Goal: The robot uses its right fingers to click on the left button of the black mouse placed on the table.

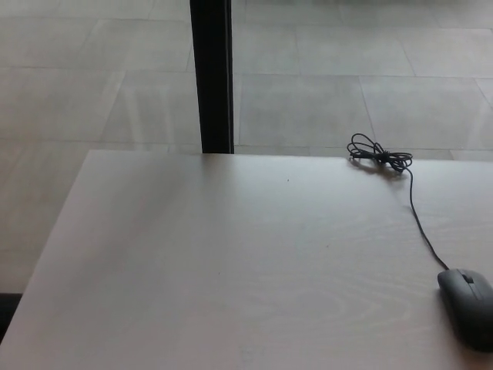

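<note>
The black mouse [467, 304] lies at the lower right of the frame on the pale table [231, 262] — its right side cut off by the picture's edge. Its cable [420, 223] runs up to a tangled coil [376, 155] near the table's far edge. Neither hand shows, so their state cannot be told.

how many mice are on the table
1. The mouse sits at the table's near right corner, partly cut off by the picture edge, its cable running to the far edge. Neither hand shows.
</note>
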Motion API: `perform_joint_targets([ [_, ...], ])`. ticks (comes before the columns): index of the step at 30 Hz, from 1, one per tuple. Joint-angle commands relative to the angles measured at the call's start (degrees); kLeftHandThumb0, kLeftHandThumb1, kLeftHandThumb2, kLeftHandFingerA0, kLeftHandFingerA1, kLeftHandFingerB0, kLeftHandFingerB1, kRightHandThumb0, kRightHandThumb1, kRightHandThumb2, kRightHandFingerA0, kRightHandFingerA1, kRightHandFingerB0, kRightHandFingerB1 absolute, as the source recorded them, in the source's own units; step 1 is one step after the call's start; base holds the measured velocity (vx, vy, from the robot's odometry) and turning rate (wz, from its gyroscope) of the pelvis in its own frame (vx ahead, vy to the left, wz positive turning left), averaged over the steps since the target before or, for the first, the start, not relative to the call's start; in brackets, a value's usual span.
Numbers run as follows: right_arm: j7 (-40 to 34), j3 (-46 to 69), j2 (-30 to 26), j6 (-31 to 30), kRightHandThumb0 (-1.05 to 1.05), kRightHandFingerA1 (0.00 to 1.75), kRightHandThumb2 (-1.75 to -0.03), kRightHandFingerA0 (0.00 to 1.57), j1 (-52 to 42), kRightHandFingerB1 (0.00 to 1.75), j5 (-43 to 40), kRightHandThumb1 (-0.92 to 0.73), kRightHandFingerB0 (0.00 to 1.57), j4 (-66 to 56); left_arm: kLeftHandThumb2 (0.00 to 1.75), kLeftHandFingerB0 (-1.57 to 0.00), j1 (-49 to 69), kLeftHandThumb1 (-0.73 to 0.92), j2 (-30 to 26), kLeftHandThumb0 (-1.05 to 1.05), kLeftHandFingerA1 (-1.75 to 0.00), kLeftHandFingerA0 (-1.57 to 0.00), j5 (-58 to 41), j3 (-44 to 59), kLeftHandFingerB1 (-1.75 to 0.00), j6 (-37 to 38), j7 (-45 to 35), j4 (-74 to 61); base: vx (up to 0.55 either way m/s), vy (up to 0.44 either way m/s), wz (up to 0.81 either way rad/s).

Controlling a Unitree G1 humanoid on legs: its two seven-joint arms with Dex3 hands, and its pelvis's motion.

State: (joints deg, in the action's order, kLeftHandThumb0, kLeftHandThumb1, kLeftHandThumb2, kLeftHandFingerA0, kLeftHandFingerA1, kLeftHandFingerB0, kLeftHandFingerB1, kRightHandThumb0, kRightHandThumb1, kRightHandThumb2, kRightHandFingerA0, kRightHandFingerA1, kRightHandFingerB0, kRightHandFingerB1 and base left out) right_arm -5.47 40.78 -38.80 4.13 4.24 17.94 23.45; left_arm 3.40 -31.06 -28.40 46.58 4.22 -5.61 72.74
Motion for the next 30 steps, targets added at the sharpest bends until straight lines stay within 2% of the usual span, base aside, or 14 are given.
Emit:
perform_joint_targets([
  [1, -5.13, 15.35, 14.51, -12.44, -0.9, 1.04, -1.04, 0.84, 1.43, 0.57, -22.13, -0.67, 0.06, 9.89, 0.84, -0.38, 0.25, 0.91, 0.04, -0.99, -0.65, -0.62, -0.92, 0.4, -0.43, 1.66, -0.5, 0.16, 0.0, 0.0, 0.0],
  [6, -7.18, 18.83, 19.66, -16.85, -0.79, 1.49, -0.66, 1.12, 3.29, 0.7, -25.1, -0.89, 0.07, 9.35, 0.84, -0.37, 0.05, 0.92, -0.06, -0.97, -0.65, -0.59, -0.83, 0.24, -0.43, 1.05, -0.38, 0.16, 0.0, 0.0, 0.0],
  [7, -6.58, 18.77, 20.75, -16.66, -0.76, 1.13, -0.67, 0.86, 2.95, 0.72, -25.42, -0.9, 0.24, 9.57, 1.2, -0.34, 0.02, 0.82, 0.02, -0.91, -0.69, -0.59, -0.95, 0.33, -0.53, 0.98, -0.72, 0.29, 0.0, 0.0, 0.0],
  [8, -5.92, 19.0, 20.98, -15.88, -0.76, 1.31, -1.14, 1.06, 3.14, 0.91, -25.76, -0.74, 0.66, 10.89, 0.83, -0.38, 0.02, 0.92, 0.07, -0.95, -0.64, -0.57, -0.92, 0.29, -0.45, 0.98, -0.89, 0.36, 0.0, 0.0, 0.0],
  [9, -3.5, 19.45, 21.02, -13.95, -0.76, 0.68, -1.07, 0.45, 3.41, 0.65, -27.23, -0.71, 0.23, 13.35, 1.2, -0.34, 0.0, 0.8, 0.08, -0.92, -0.69, -0.58, -0.59, 0.0, -0.53, 1.1, -0.68, 0.38, 0.0, 0.0, 0.0],
  [11, -0.21, 20.0, 21.66, -11.78, -0.77, 0.56, -0.67, 0.46, 3.37, 0.59, -29.18, -0.9, 0.15, 15.19, 1.2, -0.33, 0.13, 0.8, 0.07, -0.92, -0.69, -0.56, -0.23, -0.39, -0.52, 1.14, -0.48, 0.15, 0.0, 0.0, 0.0],
  [12, 0.75, 20.19, 22.3, -11.83, -0.79, 0.6, -1.06, 0.4, 3.27, 0.6, -29.98, -0.72, 0.14, 14.77, 0.84, -0.34, 0.09, 0.92, -0.05, -0.96, -0.63, -0.57, -0.1, -0.58, -0.42, 1.0, -0.82, 0.1, 0.0, 0.0, 0.0],
  [13, 1.52, 20.11, 22.76, -11.26, -0.82, 0.56, -0.67, 0.48, 3.08, 0.61, -30.3, -0.89, 0.08, 14.46, 0.85, -0.36, 0.01, 0.92, -0.12, -0.98, -0.64, -0.58, -0.05, -0.67, -0.46, 0.9, -0.87, 0.1, 0.0, 0.0, 0.0],
  [14, 2.22, 19.81, 23.15, -10.08, -0.8, 0.55, -0.67, 0.49, 2.87, 0.58, -30.27, -0.9, 0.1, 14.36, 1.22, -0.33, -0.14, 0.83, -0.18, -0.93, -0.68, -0.58, 0.02, -0.78, -0.54, 0.64, -0.49, 0.06, 0.0, 0.0, 0.0],
  [19, 3.25, 18.39, 24.25, -9.17, -0.8, 0.56, -0.67, 0.55, 2.28, 0.59, -29.69, -0.9, 0.14, 12.85, 0.87, -0.38, -0.44, 0.92, -0.28, -1.03, -0.62, -0.54, -0.18, -0.78, -0.45, -0.06, -0.47, 0.28, 0.0, 0.0, 0.0],
  [21, 3.1, 17.68, 24.68, -9.53, -0.79, 0.54, -0.67, 0.56, 2.03, 0.56, -29.38, -0.91, 0.15, 12.14, 1.22, -0.34, -0.31, 0.82, -0.32, -0.93, -0.66, -0.52, 0.4, -1.34, -0.53, 0.22, -0.35, 0.31, 0.0, 0.0, 0.0],
  [25, 3.48, 16.51, 25.58, -9.48, -0.79, 0.57, -0.67, 0.55, 1.14, 0.59, -29.82, -0.9, 0.14, 10.95, 0.84, -0.35, 0.38, 0.92, 0.08, -0.97, -0.62, -0.56, -0.07, -1.01, -0.41, 0.81, -0.92, 0.14, 0.0, 0.0, 0.0],
  [26, 4.02, 15.69, 25.94, -9.24, -0.8, 0.56, -0.67, 0.51, 0.67, 0.58, -29.64, -0.9, 0.12, 10.49, 1.2, -0.34, 0.12, 0.8, 0.1, -0.92, -0.69, -0.54, -0.82, -0.31, -0.54, 0.43, -0.6, 0.24, 0.0, 0.0, 0.0],
  [30, 5.23, 12.97, 25.9, -7.3, -0.8, 0.55, -0.67, 0.56, -0.65, 0.56, -28.81, -0.91, 0.13, 10.72, 1.21, -0.35, 0.71, 0.81, 0.09, -0.93, -0.69, -0.59, -0.57, -0.47, -0.54, 0.51, -0.03, 0.41, 0.0, 0.0, 0.0],
])
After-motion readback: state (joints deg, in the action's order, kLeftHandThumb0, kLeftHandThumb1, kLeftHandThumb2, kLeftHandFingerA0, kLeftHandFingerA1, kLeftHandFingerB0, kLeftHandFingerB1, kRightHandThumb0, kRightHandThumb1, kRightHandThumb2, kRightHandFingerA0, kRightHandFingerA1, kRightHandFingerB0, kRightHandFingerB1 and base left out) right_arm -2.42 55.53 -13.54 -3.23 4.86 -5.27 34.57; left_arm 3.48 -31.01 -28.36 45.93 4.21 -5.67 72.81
